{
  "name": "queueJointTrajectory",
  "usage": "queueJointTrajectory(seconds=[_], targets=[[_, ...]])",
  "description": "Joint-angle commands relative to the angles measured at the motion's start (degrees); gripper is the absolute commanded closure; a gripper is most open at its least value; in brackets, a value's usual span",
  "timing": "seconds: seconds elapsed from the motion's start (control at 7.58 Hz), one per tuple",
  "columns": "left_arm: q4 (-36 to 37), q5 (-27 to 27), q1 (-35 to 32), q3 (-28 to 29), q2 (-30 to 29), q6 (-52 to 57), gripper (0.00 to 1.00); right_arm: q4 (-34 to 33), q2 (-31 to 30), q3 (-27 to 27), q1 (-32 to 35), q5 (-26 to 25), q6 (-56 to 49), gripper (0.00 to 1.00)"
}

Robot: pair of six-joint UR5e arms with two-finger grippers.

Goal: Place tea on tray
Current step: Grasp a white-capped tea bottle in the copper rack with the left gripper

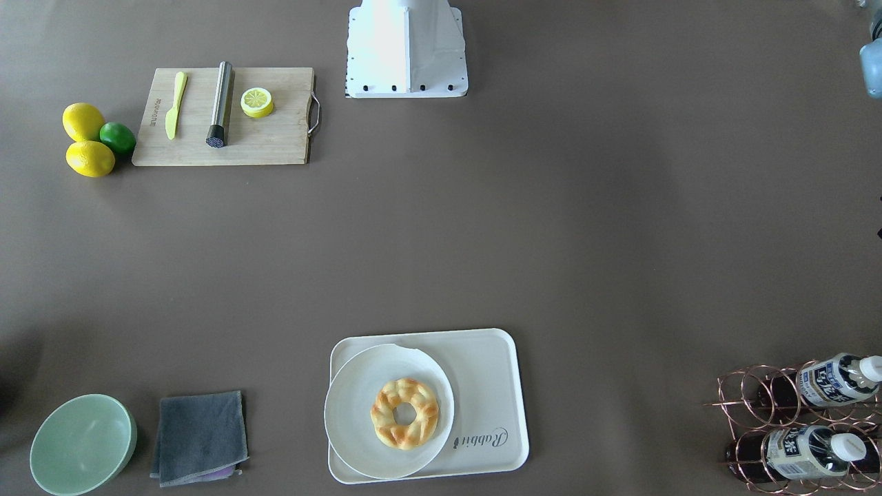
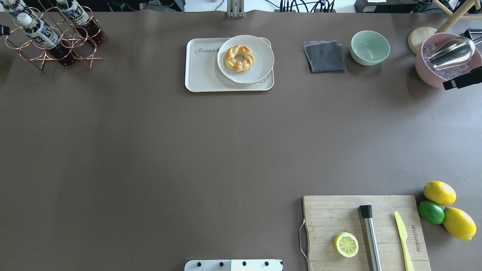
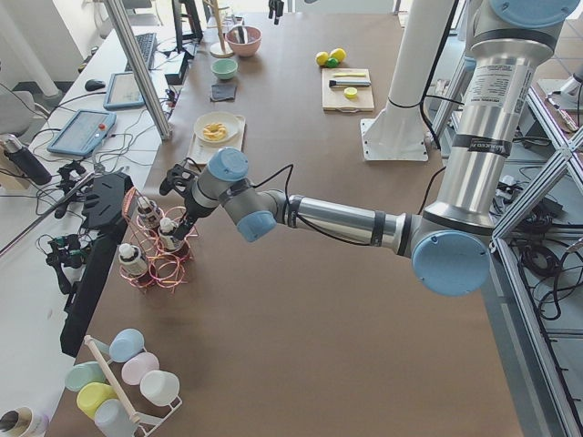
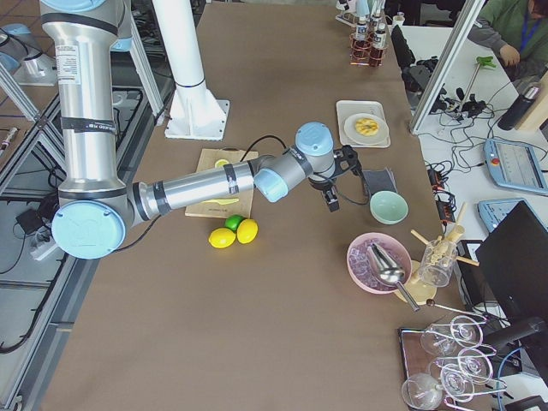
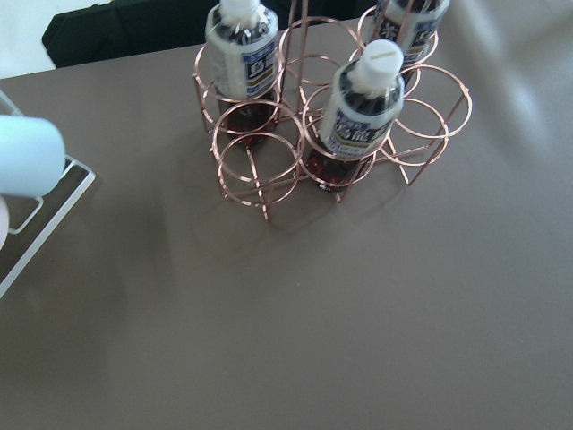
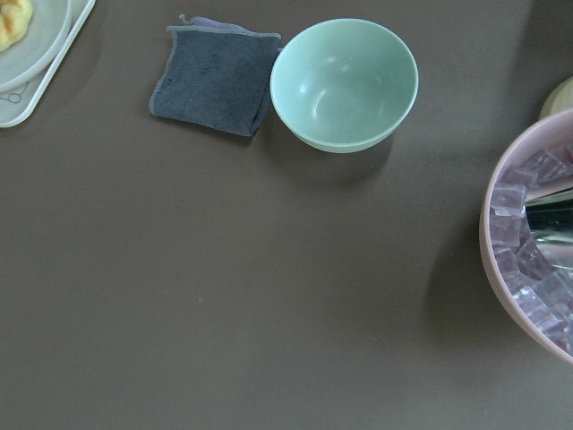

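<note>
From the front, the tea [image 1: 827, 379] sits in a copper wire rack [image 1: 758, 413] at the far-left corner of the table as the robot sees it, well apart from the tray [image 1: 496, 386]. A round plate [image 1: 351, 413] with a ring pastry [image 1: 404, 413] takes up much of the tray. Only the part by the "Rabbit" script is bare, so a bottle set down carelessly could knock the plate or topple on the rim. Overhead, 3 bottles stand close together in the rack, and only the right pincer is clearly in frame. From the table's left end, the left gripper [image 3: 178, 182] hovers just beside the rack, above the bottles; it is open. From the right end, the right gripper [image 4: 332, 193] hangs near the green bowl [image 4: 388, 205], and it is open too. The left wrist view looks down on the nearest white cap, with no fingers visible. The bottles seem tilted in their rings, so a pull at the wrong angle would probably snag the wire and drag the light rack or a neighbouring bottle. The right wrist view shows a grey cloth [image 6: 215, 76] and the bowl, nothing of the task.
</note>
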Motion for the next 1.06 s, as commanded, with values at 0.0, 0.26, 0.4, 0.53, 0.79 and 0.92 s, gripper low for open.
queueJointTrajectory(seconds=[0.0, 0.26, 0.4, 0.53, 0.79, 0.92], targets=[[-5.6, 5.2, 3.4, 8.8, -7.2, -3.9, 0.02, 1.1, 3.7, 0.1, -3.0, 0.1, 1.1, 0.00], [-10.0, 5.2, 3.9, 13.3, -8.9, -10.6, 0.03, 1.2, 4.9, 0.3, -4.1, 0.0, 4.4, 0.00], [-10.1, 5.2, 3.9, 13.5, -8.8, -10.5, 0.05, 1.2, 5.7, 0.4, -4.9, -0.2, 5.7, 0.00], [-10.7, 5.2, 3.8, 14.3, -8.6, -10.2, 0.09, 1.2, 5.8, 0.5, -5.1, -0.3, 5.7, 0.00], [-11.3, 5.2, 3.8, 15.2, -8.4, -10.0, 0.28, 1.2, 5.8, 0.5, -5.1, -0.3, 5.8, 0.00], [-12.2, 5.2, 3.8, 15.5, -8.2, -10.1, 0.35, 1.2, 5.8, 0.7, -5.1, -0.3, 5.7, 0.00]])
